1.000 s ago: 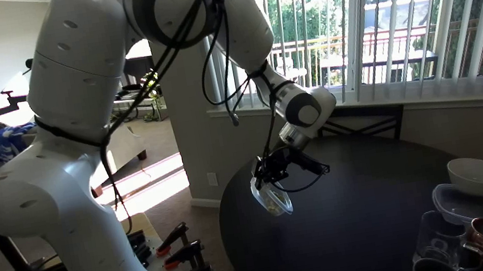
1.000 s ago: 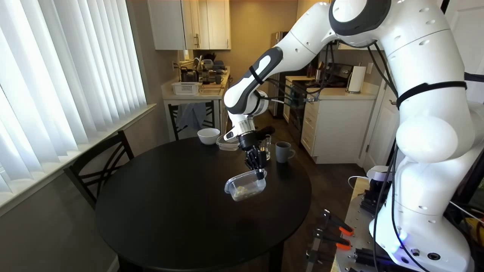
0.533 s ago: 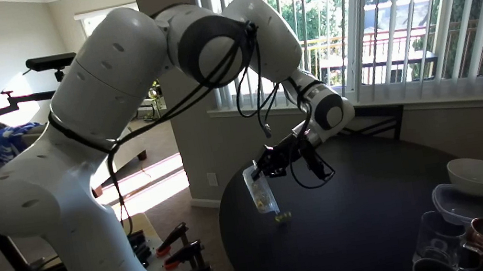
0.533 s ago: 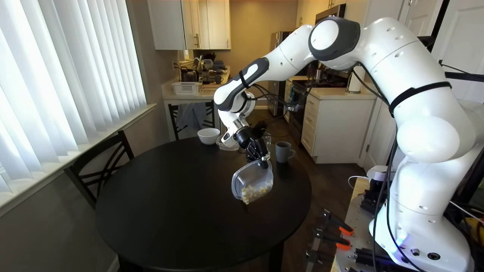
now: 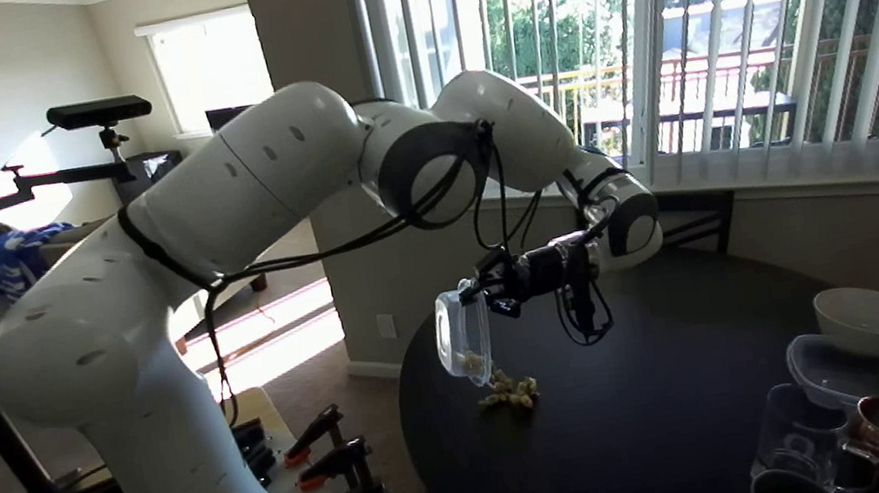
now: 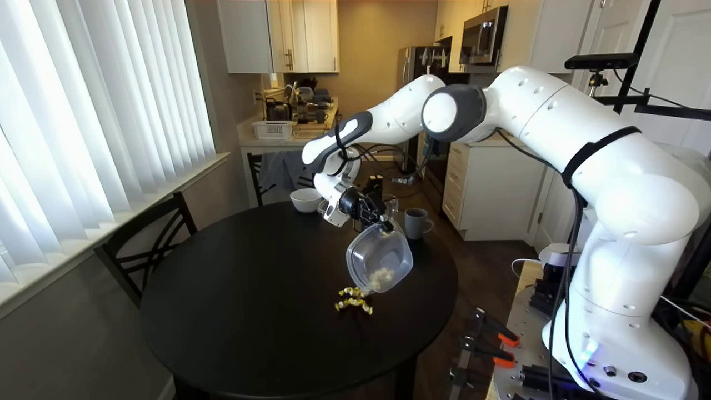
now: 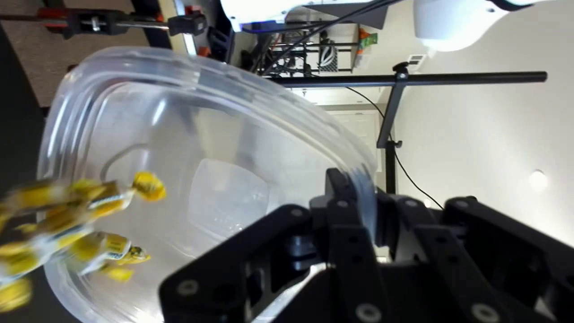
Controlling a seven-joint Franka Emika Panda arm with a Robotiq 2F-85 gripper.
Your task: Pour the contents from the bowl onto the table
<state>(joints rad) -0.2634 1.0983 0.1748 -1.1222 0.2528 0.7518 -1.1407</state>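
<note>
The end effector (image 7: 363,193) is grasping the upper rim of the clear bowl (image 6: 383,250), which is now tipping further than half a second ago and standing almost on edge. Yellow-wrapped contents (image 6: 353,302) are showing on the table (image 6: 250,311) just beside the bowl's lower rim, a bigger cluster than before, while others are remaining low inside the bowl; in the wrist view several are blurring at that rim. The pour is apparently working but only partly done, and the rest is probably needing more tilt or a light shake.
</note>
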